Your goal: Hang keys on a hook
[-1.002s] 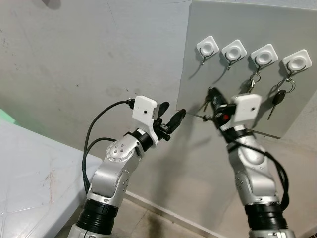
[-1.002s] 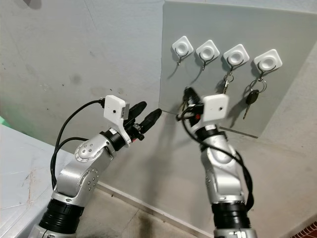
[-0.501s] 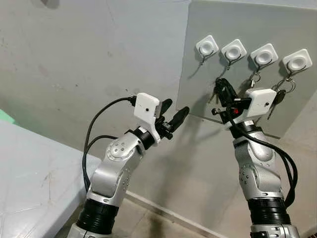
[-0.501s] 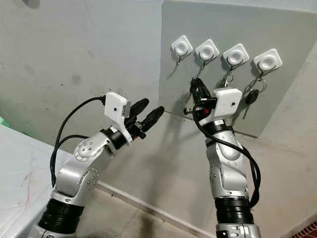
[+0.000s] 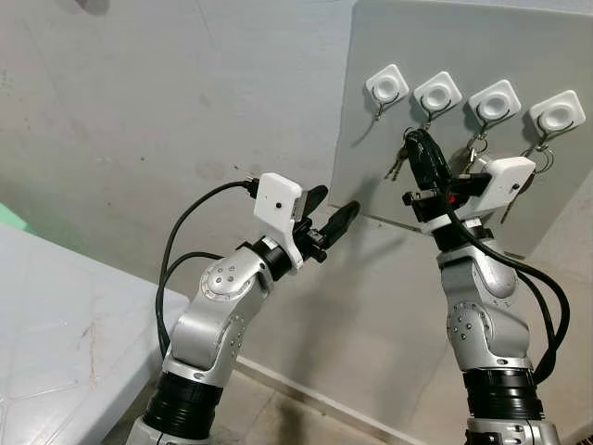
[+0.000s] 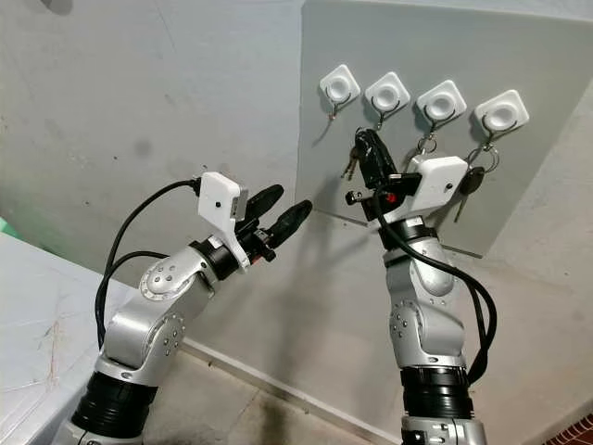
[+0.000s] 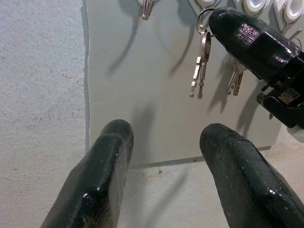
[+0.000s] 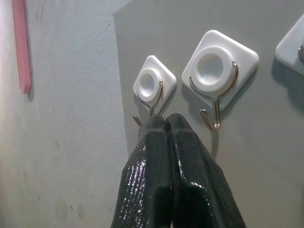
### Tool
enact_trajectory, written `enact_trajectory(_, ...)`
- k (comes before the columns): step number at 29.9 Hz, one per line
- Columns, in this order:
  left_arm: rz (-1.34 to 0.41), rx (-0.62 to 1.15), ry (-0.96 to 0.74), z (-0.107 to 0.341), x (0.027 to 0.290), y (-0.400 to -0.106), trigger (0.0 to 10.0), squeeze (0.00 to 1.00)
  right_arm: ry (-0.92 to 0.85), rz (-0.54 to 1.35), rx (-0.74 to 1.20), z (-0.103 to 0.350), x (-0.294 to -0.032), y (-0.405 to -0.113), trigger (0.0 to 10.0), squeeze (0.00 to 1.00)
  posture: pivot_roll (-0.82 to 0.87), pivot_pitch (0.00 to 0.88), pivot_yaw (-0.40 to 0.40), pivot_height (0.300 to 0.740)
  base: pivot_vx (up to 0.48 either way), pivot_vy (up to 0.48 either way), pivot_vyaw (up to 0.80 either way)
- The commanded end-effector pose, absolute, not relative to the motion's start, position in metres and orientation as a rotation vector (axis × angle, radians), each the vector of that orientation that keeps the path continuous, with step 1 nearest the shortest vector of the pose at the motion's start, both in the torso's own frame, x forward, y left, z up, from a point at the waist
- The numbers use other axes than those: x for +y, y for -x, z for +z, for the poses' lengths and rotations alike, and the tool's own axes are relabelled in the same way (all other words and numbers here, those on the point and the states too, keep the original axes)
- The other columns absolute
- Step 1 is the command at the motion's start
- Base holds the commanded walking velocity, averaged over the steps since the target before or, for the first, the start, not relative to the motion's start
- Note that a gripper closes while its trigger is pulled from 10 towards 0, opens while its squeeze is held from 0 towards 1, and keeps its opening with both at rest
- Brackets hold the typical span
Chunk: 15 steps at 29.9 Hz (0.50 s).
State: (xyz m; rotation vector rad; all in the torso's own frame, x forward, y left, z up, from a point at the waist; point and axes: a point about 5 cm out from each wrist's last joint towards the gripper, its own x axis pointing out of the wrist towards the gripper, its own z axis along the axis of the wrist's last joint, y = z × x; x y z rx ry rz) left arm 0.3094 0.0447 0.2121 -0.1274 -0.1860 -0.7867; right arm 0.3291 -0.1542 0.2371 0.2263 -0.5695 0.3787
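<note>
Right end effector [image 5: 414,141] pinching keys [image 7: 200,66], hooks [image 8: 211,105] near

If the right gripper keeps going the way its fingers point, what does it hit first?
Most likely the second hook from the left, or the grey board just under it. The right gripper, shut on the keys, points between the two bare hooks; depth is unclear.

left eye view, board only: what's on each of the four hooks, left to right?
First hook, bare → second hook, bare, with the right tool holding keys just below it → third hook, keys hanging → fourth hook, ring with a black-headed key.
</note>
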Motion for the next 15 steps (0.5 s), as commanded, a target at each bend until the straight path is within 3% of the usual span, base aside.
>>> enact_trajectory(1,-0.804,-0.213,0.118,0.2211,0.0430,-0.3080,10.0,0.00,-0.248,0.388,-0.621,0.2522,-0.1533,-0.3281,10.0,0.00,-0.08,0.000,0.026,0.740,0.000,0.000,0.00)
enact_trajectory(15,-0.795,-0.211,0.124,0.2215,0.0444,-0.3079,10.0,0.00,-0.372,0.429,-0.608,0.2529,-0.1533,-0.3252,10.0,0.00,-0.08,0.000,0.026,0.740,0.000,0.000,0.00)
